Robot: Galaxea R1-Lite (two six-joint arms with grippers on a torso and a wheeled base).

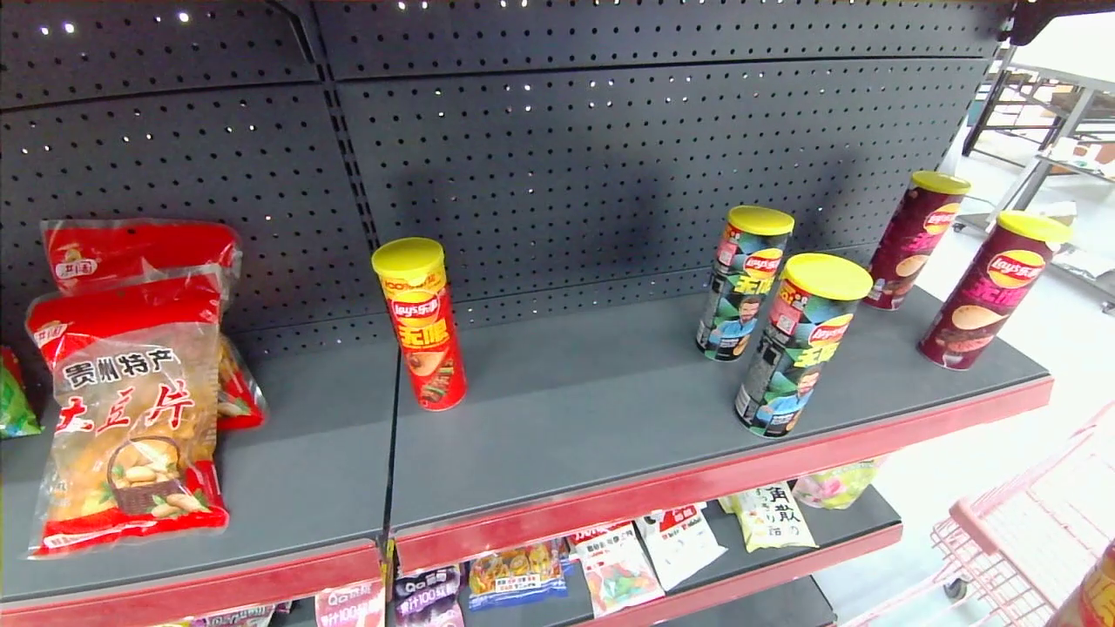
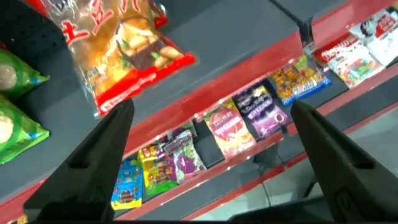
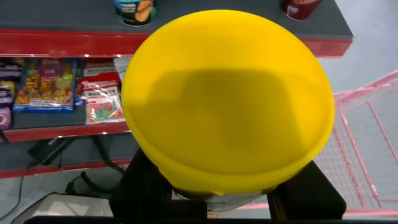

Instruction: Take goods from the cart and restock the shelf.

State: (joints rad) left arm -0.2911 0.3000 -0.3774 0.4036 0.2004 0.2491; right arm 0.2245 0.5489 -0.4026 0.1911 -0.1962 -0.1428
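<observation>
Right wrist view: chip can (image 1: 1096,596) in right claw (image 3: 224,193), jaws closed on body below yellow lid (image 3: 227,93), beside cart (image 1: 1028,531), short of shelf (image 1: 566,409). Likely light, stiff tube, smooth, dentable; hold mid-body, moderate squeeze. Lid hides contact, label, can's lower end. Left claw (image 2: 208,155) spread wide, empty, over shelf edge.

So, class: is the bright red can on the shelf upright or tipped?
Upright: the bright red can stands on its base, yellow lid uppermost.
</observation>
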